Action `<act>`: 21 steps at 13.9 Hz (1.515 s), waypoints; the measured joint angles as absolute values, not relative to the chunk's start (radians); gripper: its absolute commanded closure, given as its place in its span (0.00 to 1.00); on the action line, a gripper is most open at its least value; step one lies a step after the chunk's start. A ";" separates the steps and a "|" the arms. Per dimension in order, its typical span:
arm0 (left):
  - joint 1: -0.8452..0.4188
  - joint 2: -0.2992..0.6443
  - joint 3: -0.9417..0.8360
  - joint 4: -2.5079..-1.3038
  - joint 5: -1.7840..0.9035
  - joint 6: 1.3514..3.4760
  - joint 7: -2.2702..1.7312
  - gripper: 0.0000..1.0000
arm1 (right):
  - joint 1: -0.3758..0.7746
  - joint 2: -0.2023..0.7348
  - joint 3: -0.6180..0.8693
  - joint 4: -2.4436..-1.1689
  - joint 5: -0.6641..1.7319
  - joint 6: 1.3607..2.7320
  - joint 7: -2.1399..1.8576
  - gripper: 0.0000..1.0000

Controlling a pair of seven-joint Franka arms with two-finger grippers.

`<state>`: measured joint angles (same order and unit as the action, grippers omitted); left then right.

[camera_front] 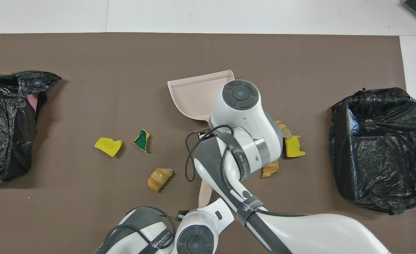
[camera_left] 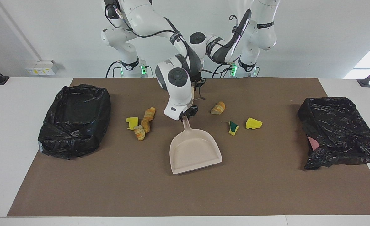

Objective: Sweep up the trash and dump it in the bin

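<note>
A beige dustpan (camera_left: 194, 150) (camera_front: 193, 93) lies flat mid-table, its handle toward the robots. My right gripper (camera_left: 185, 116) is down at the tip of that handle. Trash lies on both sides of it. Toward the right arm's end are a yellow sponge wedge (camera_left: 132, 121) (camera_front: 294, 146) and three striped bread chunks (camera_left: 145, 124). Toward the left arm's end are a bread chunk (camera_left: 218, 107) (camera_front: 159, 179), a green-faced wedge (camera_left: 233, 127) (camera_front: 142, 140) and a yellow wedge (camera_left: 254, 123) (camera_front: 108, 146). My left gripper (camera_left: 198, 82) hangs close by the right wrist, mostly hidden.
A bin lined with a black bag (camera_left: 78, 89) (camera_front: 377, 148) stands open at the right arm's end. A crumpled black-bagged bin (camera_left: 338, 131) (camera_front: 3, 123) sits at the left arm's end. A beige stick (camera_left: 192, 91) (camera_front: 204, 192) shows by the left gripper; held or lying, I cannot tell.
</note>
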<state>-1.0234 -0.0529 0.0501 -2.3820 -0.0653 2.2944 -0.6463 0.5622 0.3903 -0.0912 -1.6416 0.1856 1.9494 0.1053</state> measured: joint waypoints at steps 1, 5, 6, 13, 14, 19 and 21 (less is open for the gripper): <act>-1.010 -0.068 0.053 -2.382 -0.065 2.260 -0.647 1.00 | 0.521 0.365 -0.092 -1.641 0.170 1.923 0.013 1.00; -0.898 -0.134 0.056 -2.381 -0.065 2.158 -0.648 1.00 | 0.419 0.285 -0.093 -1.643 0.049 1.826 -0.311 1.00; -0.856 -0.152 0.058 -2.380 -0.064 2.137 -0.647 1.00 | 0.415 0.274 -0.093 -1.643 0.024 1.805 -0.376 1.00; -0.581 -0.221 0.064 -2.361 0.020 2.052 -0.633 1.00 | 0.456 0.244 -0.084 -1.693 -0.140 1.747 -0.823 1.00; -0.553 -0.222 0.064 -2.363 0.025 2.049 -0.631 1.00 | 0.467 0.231 -0.084 -1.717 -0.148 1.746 -0.863 1.00; -0.386 -0.223 0.062 -2.389 0.032 2.049 -0.569 1.00 | 0.609 0.140 -0.081 -1.854 -0.235 1.746 -0.798 1.00; -0.288 -0.225 0.062 -2.401 0.034 2.052 -0.449 1.00 | 0.663 0.131 -0.078 -1.896 -0.254 1.751 -0.706 1.00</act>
